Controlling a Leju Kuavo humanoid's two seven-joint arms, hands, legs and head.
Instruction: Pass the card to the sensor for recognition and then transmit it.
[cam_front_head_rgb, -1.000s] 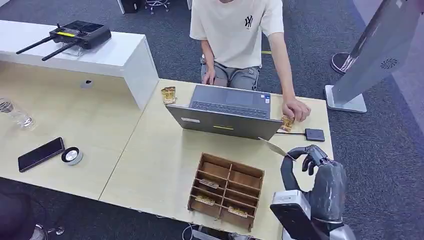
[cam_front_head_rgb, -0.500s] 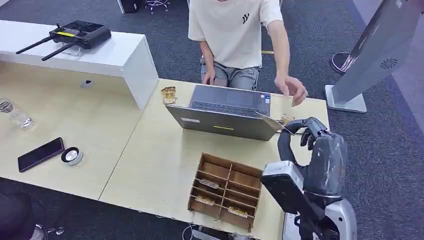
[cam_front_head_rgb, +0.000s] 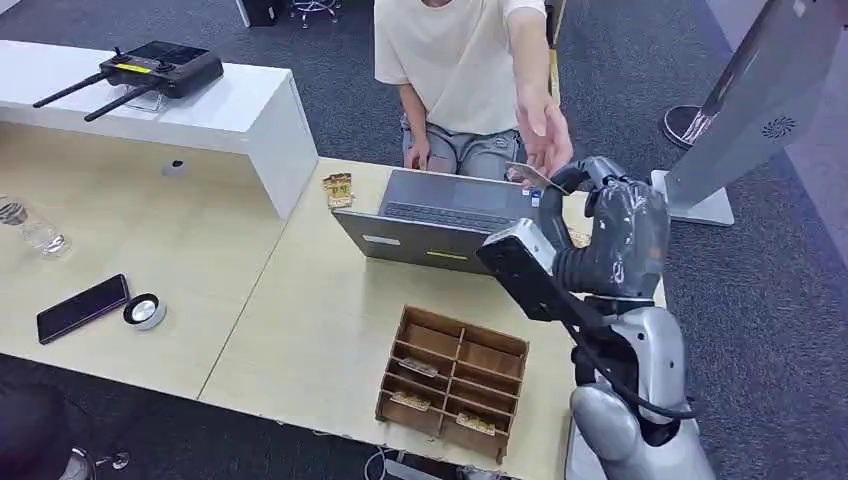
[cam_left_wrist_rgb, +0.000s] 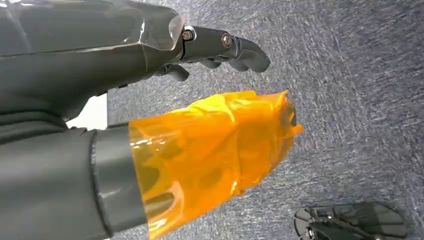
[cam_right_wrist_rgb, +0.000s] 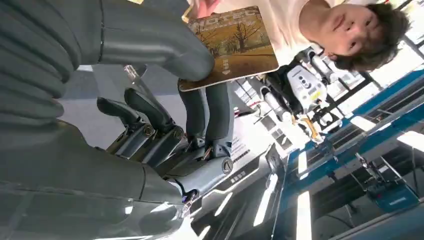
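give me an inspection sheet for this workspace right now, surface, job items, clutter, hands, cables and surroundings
Surface: pale wood table, with a white raised counter at its far left.
Job's things: card pinched in the right hand, raised toward a person's hand; a sensor cannot be made out.
Clutter: open laptop, wooden compartment tray with small items in some slots, phone, small round puck, glass, controller with antennas.
Hands: right hand holds the card; left hand hangs over carpet, holding nothing, with an orange film around its thumb.
Cables: black cable along the right arm.
Surroundings: grey carpet, a person seated behind the laptop, a tilted panel on a stand.
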